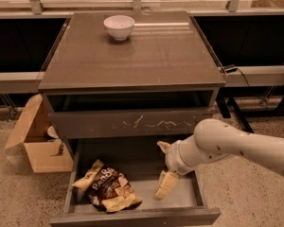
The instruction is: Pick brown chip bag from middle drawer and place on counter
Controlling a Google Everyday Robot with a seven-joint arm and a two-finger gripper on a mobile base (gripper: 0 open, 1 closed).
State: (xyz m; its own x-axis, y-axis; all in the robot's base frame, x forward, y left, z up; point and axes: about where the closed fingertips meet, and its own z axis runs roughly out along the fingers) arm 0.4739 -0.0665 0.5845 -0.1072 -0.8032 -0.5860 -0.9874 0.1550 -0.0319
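Quantities: one brown chip bag (106,189); one white bowl (119,26); one cardboard box (35,141); one gripper (159,170), fingers spread, over middle drawer (132,217), right side.

White bowl (118,26) stands upright near the back of the counter (132,60), left of centre. Open cardboard box (38,148) sits on the speckled floor (255,197) at far left, with a pale item inside, maybe a cup. Scratched drawer front (132,123) is just above the gripper (160,170). Dark cable (233,69) lies on the right ledge.
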